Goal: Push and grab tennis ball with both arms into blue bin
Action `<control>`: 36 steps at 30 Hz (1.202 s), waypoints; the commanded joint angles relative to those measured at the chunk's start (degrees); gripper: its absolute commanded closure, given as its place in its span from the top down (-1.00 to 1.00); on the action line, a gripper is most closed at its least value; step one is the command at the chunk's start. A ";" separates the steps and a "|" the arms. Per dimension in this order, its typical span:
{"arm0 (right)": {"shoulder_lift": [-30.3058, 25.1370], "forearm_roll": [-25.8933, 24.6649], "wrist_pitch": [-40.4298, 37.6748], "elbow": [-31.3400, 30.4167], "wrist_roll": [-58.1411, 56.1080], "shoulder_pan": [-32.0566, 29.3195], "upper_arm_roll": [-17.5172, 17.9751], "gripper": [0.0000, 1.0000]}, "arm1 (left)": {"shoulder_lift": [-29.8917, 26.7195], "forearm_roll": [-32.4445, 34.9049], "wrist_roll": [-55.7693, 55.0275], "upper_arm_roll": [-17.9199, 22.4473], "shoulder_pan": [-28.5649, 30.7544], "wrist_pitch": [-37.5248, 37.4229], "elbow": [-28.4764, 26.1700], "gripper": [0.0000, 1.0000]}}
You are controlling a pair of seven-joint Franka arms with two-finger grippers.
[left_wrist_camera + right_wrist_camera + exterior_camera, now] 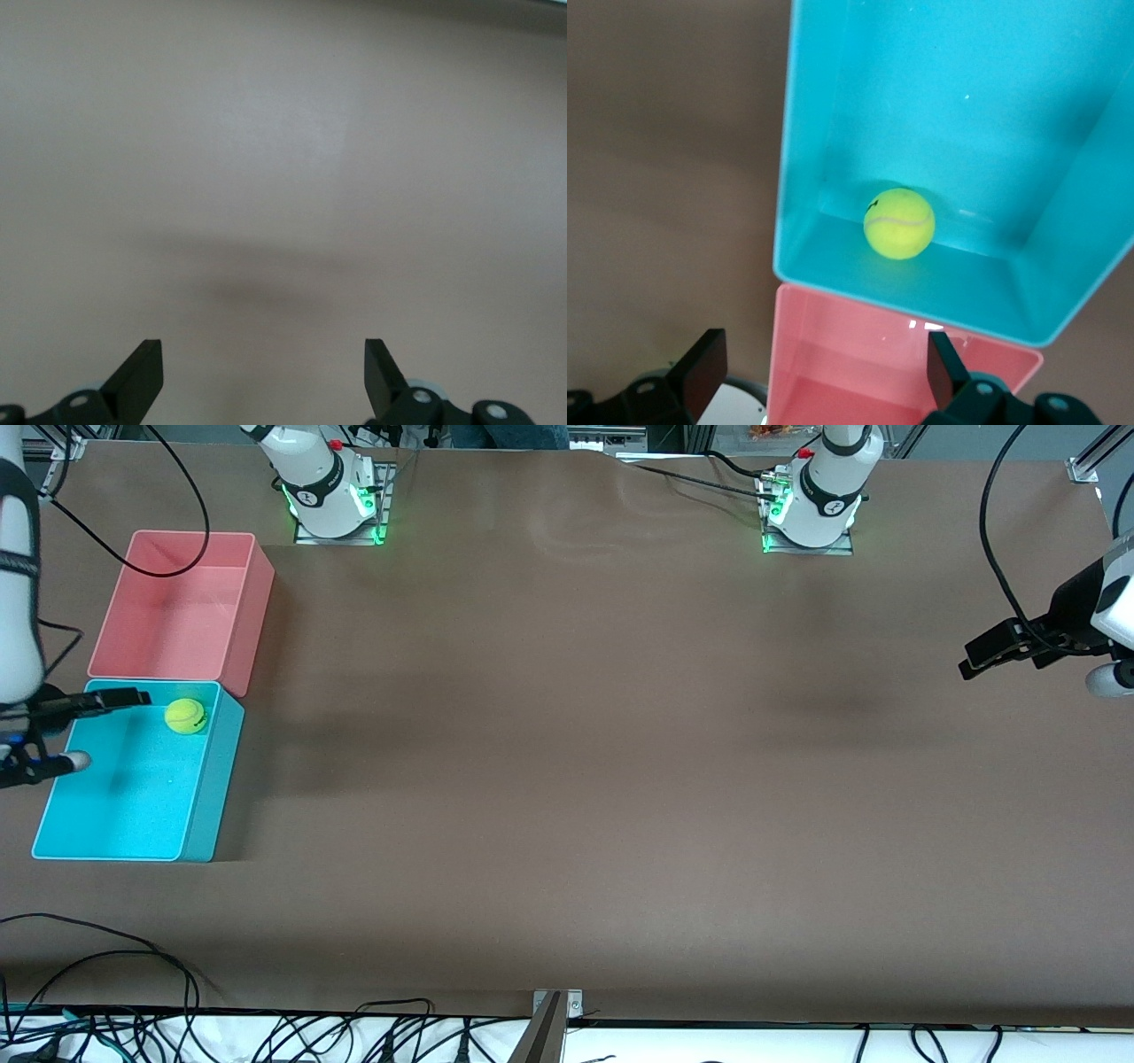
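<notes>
The tennis ball [185, 716] lies inside the blue bin [202, 815], in the corner next to the pink bin. In the right wrist view the ball [899, 222] rests against the blue bin's wall [799, 159]. My right gripper [124, 700] is open and empty, up in the air over the blue bin's end next to the pink bin; its own view shows it [824, 354] holding nothing. My left gripper [974, 662] is open and empty, up over bare table at the left arm's end; its own view shows it [264, 354] above only the brown surface.
A pink bin [252, 602] of like size stands against the blue bin, farther from the front camera, and also shows in the right wrist view [833, 372]. Both bins sit at the right arm's end of the brown table [576, 735]. Cables [266, 1036] lie along the near edge.
</notes>
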 commanded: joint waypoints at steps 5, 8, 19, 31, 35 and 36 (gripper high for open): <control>-8.45 0.27 -8.29 1.39 5.12 3.64 0.80 1.00 | -0.47 4.85 7.14 -1.53 -0.35 0.06 -0.17 1.00; -11.35 0.09 -9.79 1.30 9.85 6.19 0.89 1.00 | -0.38 4.76 7.06 -1.62 -0.44 0.06 -0.26 1.00; -18.74 -3.25 -9.97 0.86 30.51 20.87 0.89 1.00 | 0.06 4.23 4.51 -1.98 -0.35 0.33 -0.52 1.00; -22.78 -1.32 -2.50 -5.46 32.02 20.52 0.54 1.00 | 0.06 4.58 4.33 -2.32 -0.44 -0.20 -0.61 1.00; -27.69 -1.05 2.14 -12.83 31.85 19.56 0.36 1.00 | 0.06 4.76 4.33 -2.41 -0.44 -0.29 -0.61 1.00; -28.84 -1.05 3.11 -14.59 31.76 19.12 0.45 1.00 | 0.06 4.76 4.33 -2.50 -0.44 -0.38 -0.70 1.00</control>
